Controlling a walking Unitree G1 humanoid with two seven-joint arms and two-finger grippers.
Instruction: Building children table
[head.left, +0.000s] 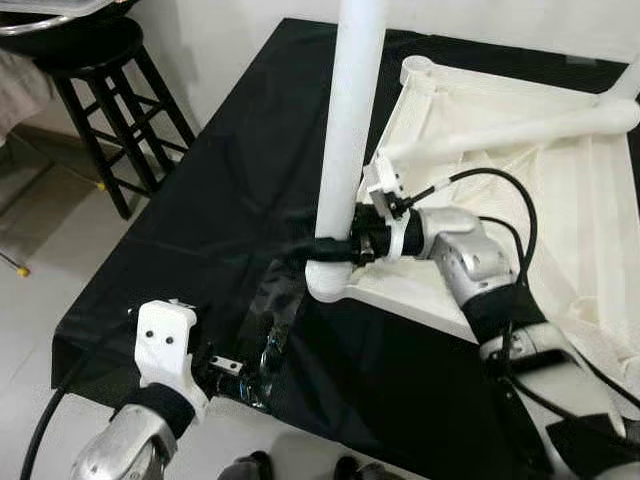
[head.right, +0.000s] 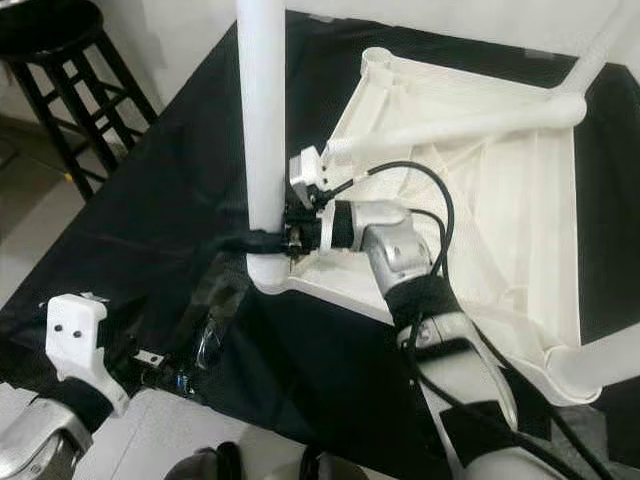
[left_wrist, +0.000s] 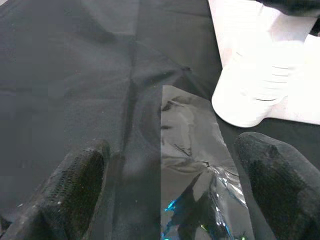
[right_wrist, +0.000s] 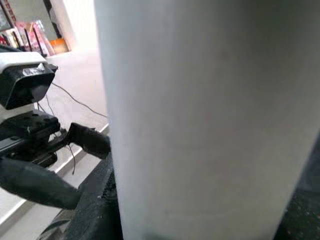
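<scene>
Black cloth (head.left: 200, 200), smooth white cylindrical leg (head.left: 350, 130).

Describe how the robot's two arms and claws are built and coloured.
Both arms are silver metal with black wrapping near the wrist. Each wrist carries a white moulded camera housing; the left arm's shows two dark dots. Black cables loop along the right arm, and one trails from the left. The left claw has two black, textured fingers.
</scene>
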